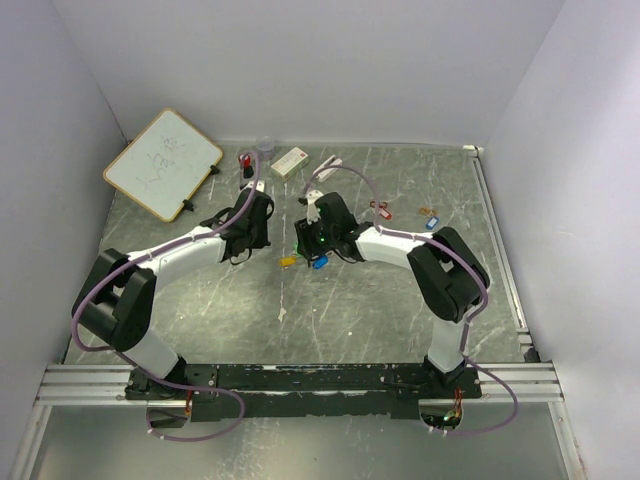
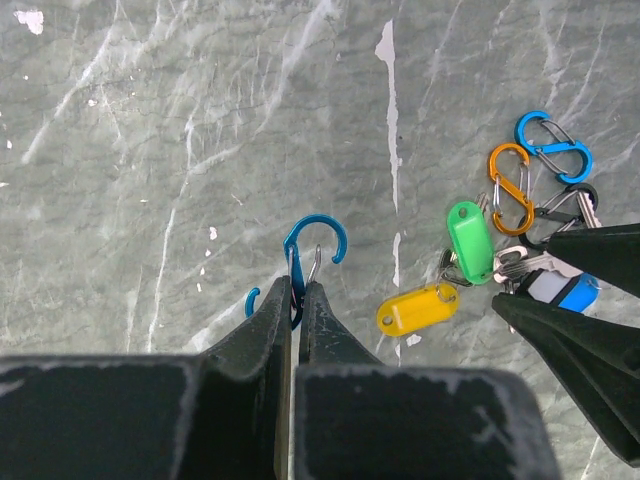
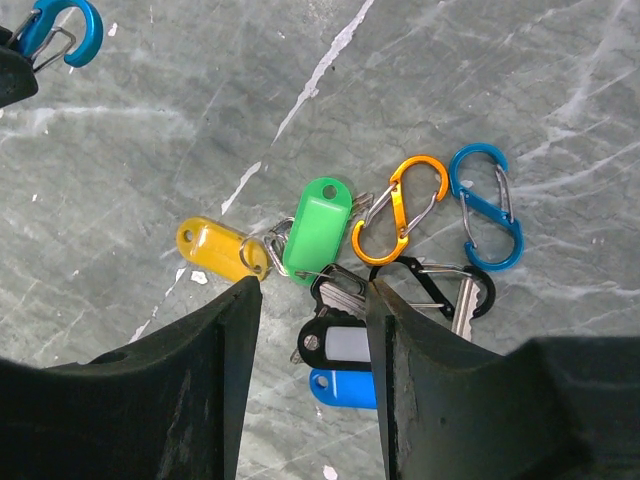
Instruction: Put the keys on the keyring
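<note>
My left gripper (image 2: 298,288) is shut on a blue carabiner-style keyring (image 2: 318,238), holding it a little above the table with its hooked end pointing away from me. To its right the keys lie in a bunch: a yellow tag (image 3: 215,247), a green tag (image 3: 318,228), a black tag with a white label (image 3: 340,343) and a blue tag (image 3: 345,388). My right gripper (image 3: 312,290) stands open just over this bunch, with the black tag and a metal key between its fingers. I cannot tell whether the fingers touch them.
Orange (image 3: 400,208), blue (image 3: 487,205) and black (image 3: 450,285) carabiners lie beside the bunch. A red tag (image 1: 381,210) and a small blue tag with an orange carabiner by it lie to the right. A whiteboard (image 1: 163,163), a red-capped cylinder (image 1: 246,162) and a white block (image 1: 290,161) are at the back.
</note>
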